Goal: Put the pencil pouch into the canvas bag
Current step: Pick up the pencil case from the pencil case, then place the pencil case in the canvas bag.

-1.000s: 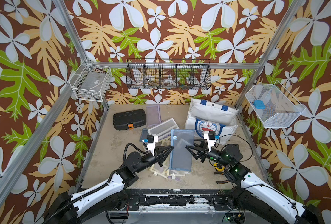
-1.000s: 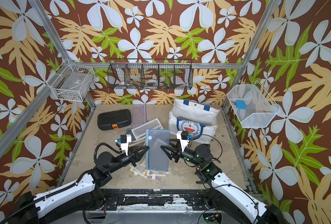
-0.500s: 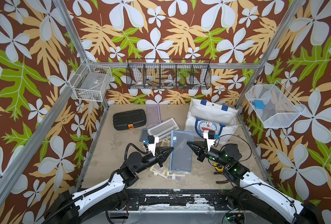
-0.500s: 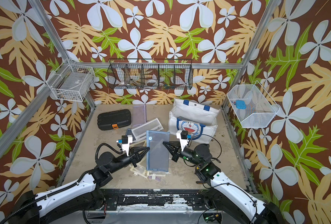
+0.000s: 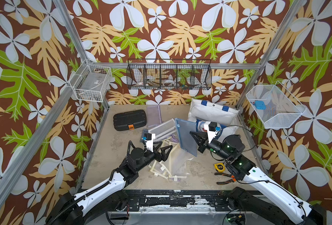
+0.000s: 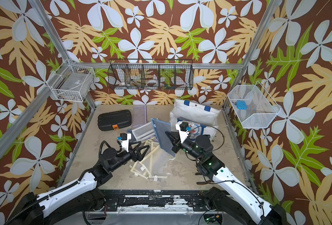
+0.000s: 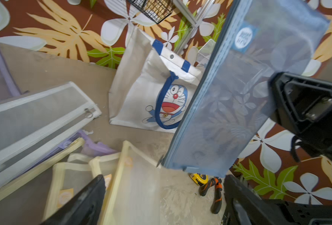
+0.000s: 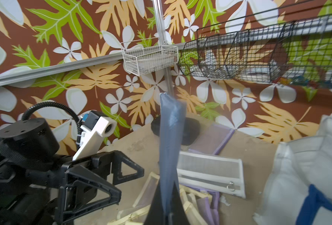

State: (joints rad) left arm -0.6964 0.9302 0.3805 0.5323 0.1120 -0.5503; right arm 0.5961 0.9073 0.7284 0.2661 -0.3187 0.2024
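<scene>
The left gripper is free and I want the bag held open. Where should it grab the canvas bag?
Probably its top rim, pinched from above: the canvas bag stands mouth-up, and that rim is a thin, exposed fabric edge the jaws can close across.

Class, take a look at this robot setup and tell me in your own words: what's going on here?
The right gripper is shut on the blue mesh pencil pouch and holds it up on edge over the table. The left gripper is open beside the pouch, not touching it, above a pile of cream pouches. The canvas bag sits near the back wall on the right arm's side, just beyond the pouch. The pouch is not in the bag yet.
</scene>
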